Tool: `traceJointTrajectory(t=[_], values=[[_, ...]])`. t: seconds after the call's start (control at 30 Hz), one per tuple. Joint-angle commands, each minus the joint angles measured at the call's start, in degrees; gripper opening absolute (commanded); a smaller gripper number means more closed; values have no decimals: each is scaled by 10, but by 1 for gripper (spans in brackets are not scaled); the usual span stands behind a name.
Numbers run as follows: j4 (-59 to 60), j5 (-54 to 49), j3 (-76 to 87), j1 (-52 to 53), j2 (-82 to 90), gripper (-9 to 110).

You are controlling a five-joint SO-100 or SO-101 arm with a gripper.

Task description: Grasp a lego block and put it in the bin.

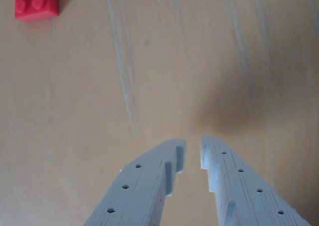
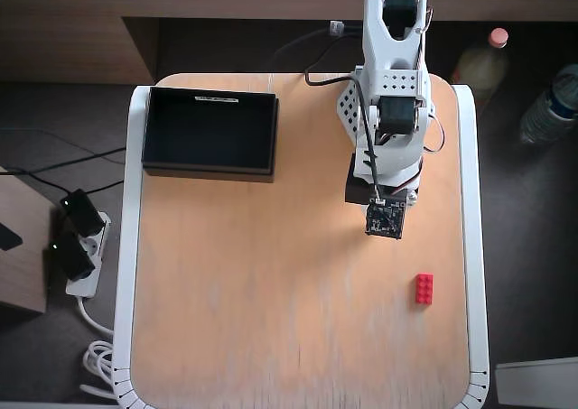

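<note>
The red lego block lies flat on the wooden table at the top left corner of the wrist view, partly cut off by the edge. In the overhead view it lies near the table's right side, a little below and to the right of the arm's wrist camera. My gripper hovers above bare table, its grey fingers almost together and empty. In the overhead view the fingers are hidden under the arm. The black bin stands empty at the table's back left, far from the gripper.
The table has a white raised rim. Two bottles stand off the table at the right. A power strip with plugs and cables lies off the table at the left.
</note>
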Motion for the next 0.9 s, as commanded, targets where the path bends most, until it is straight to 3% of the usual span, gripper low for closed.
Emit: traceJointTrajectory(t=[0.0, 0.87], values=[[6, -4, 89, -9, 52, 0], [6, -17, 89, -9, 52, 0]])
